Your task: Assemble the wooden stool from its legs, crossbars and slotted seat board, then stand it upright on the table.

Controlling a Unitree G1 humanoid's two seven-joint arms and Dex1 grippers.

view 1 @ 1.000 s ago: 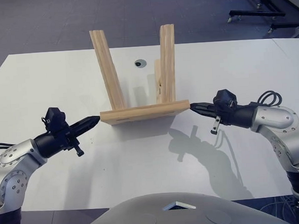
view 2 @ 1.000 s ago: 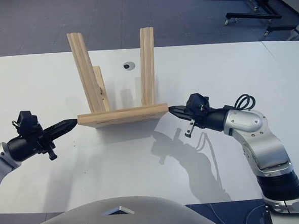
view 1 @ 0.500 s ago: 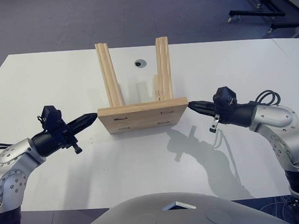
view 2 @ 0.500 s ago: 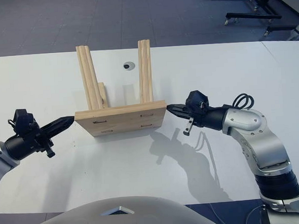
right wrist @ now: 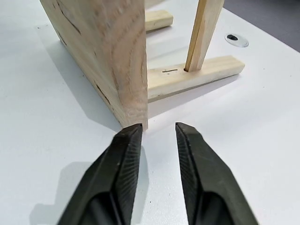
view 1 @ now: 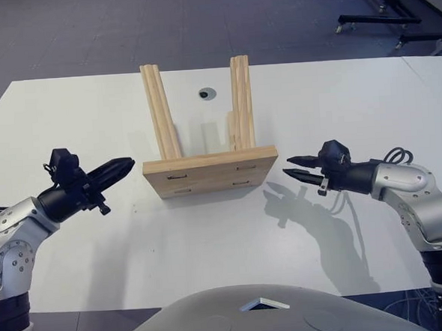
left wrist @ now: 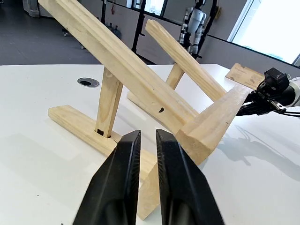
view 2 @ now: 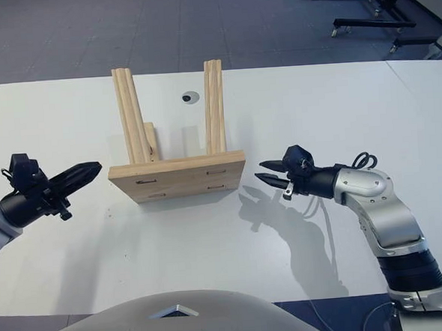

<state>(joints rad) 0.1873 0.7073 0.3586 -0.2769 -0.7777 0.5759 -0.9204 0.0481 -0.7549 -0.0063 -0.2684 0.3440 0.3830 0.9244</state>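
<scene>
My left claw [view 1: 128, 167]: fingers parted a little, nothing in them, tips just short of the near end of the slotted seat board [view 1: 206, 174]. The pale wooden stool [view 1: 242, 112] looks assembled and lies on its side between my two claws on the white counter [view 1: 211, 241]. The board stands tilted on one long edge. The legs [view 1: 162, 109] point away from both claws, lower pair flat on the counter. A short crossbar [left wrist: 108, 101] is pegged between upper and lower leg. My right claw [view 1: 287, 167]: fingers apart, empty, tips just beside the board's other end, not touching.

My guess: the claws flank the board ends so I can squeeze both together and tip it onto its feet. Standing upright not yet done. Risk: the board slips off the narrow tips mid-tilt.
</scene>
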